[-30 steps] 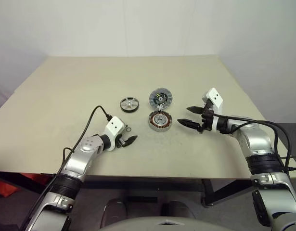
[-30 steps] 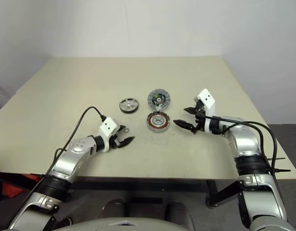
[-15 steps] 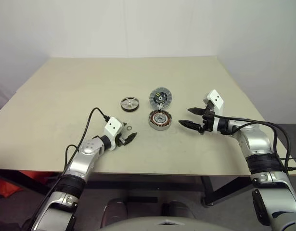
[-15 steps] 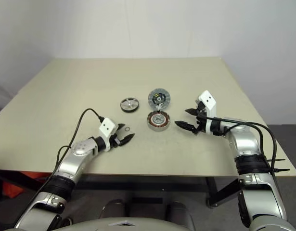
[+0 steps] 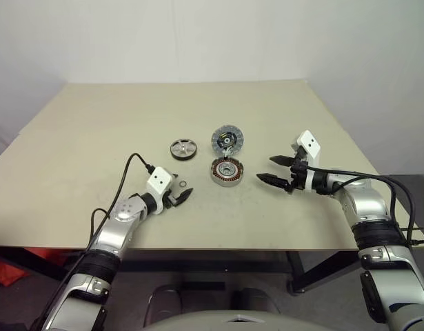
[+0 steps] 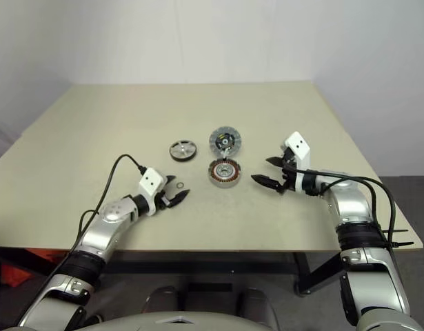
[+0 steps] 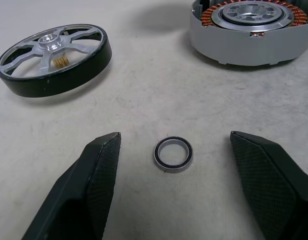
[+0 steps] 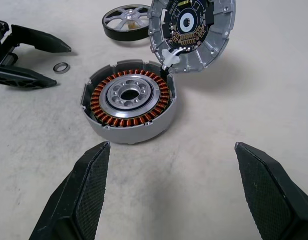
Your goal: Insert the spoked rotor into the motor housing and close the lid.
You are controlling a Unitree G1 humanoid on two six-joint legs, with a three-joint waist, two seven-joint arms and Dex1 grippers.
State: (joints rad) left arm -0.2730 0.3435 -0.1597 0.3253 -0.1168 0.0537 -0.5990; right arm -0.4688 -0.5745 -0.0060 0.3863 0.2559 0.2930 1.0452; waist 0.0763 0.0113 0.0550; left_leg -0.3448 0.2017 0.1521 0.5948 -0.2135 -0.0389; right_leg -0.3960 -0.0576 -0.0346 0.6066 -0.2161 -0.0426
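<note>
The spoked rotor [image 5: 185, 149] lies flat on the table, a silver wheel with a dark rim, also in the left wrist view [image 7: 53, 60]. To its right sits the motor housing [image 5: 227, 172], its copper windings facing up [image 8: 128, 100]. The lid [image 5: 229, 139] stands tilted just behind the housing, its dark inner face showing [image 8: 191, 30]. My left gripper [image 5: 186, 195] is open and low over the table, its fingers either side of a small metal ring [image 7: 173, 154]. Right of the housing, my right gripper [image 5: 265, 168] is wide open and holds nothing.
The beige table [image 5: 74, 110] stretches wide to the left and far behind the parts. Its front edge runs beneath both forearms. A black cable loops from the left wrist. A white wall stands behind the table.
The left gripper has tipped slightly towards the small ring. The right gripper and the motor parts have kept still.
</note>
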